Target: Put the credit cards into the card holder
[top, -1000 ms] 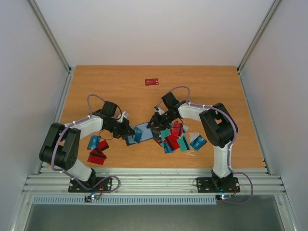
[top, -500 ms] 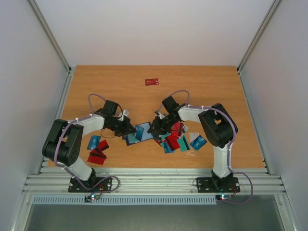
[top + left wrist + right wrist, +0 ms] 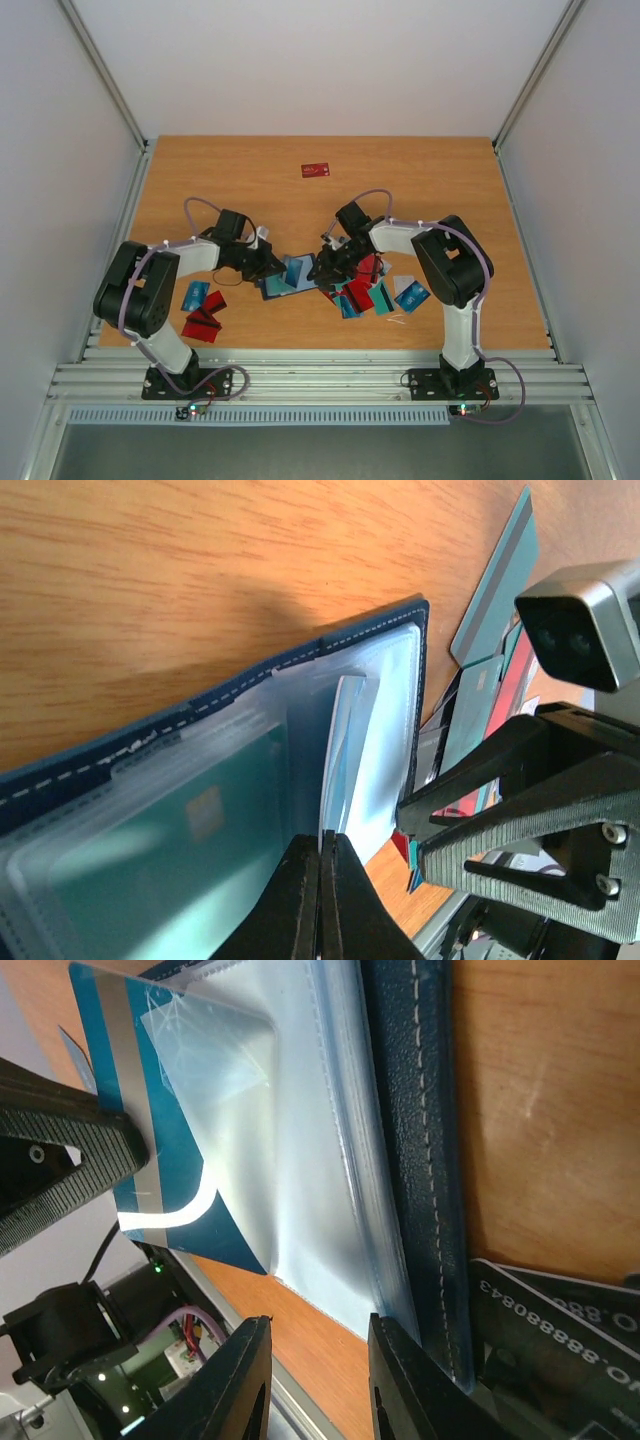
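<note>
The card holder (image 3: 385, 675) is cut off by the left wrist view's left and bottom edges.

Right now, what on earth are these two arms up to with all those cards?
The left gripper is shut on a blue card, whose end is tucked inside a clear sleeve of the open card holder lying on the table. The right gripper, jaws parted, sits at the holder's edge. Many more credit cards lie loose on either side.
</note>
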`<action>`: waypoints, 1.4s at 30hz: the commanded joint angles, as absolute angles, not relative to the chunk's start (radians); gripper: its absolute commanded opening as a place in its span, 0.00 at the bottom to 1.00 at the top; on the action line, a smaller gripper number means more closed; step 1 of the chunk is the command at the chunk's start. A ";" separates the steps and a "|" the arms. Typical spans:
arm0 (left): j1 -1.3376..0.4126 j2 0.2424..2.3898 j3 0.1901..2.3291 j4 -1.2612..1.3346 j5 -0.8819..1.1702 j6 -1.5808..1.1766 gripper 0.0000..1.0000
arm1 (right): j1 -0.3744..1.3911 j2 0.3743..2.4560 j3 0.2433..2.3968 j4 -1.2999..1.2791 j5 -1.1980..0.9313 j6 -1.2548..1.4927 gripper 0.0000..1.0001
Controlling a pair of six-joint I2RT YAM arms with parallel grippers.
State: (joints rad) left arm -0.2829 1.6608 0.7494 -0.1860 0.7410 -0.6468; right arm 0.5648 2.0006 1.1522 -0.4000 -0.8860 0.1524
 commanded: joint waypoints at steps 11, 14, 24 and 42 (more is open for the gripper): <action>-0.313 1.670 0.688 -0.085 0.700 -0.713 0.00 | 0.549 1.930 1.197 -0.498 -0.734 0.040 0.22; -0.318 1.665 0.677 -0.085 0.696 -0.713 0.00 | 0.549 1.945 1.198 -0.514 -0.689 0.020 0.21; -0.326 1.643 0.667 -0.111 0.693 -0.700 0.00 | 0.563 1.955 1.181 -0.550 -0.603 -0.042 0.17; -0.327 1.582 0.591 -0.113 0.670 -0.682 0.00 | 0.670 1.932 1.184 -0.566 -0.637 0.025 0.10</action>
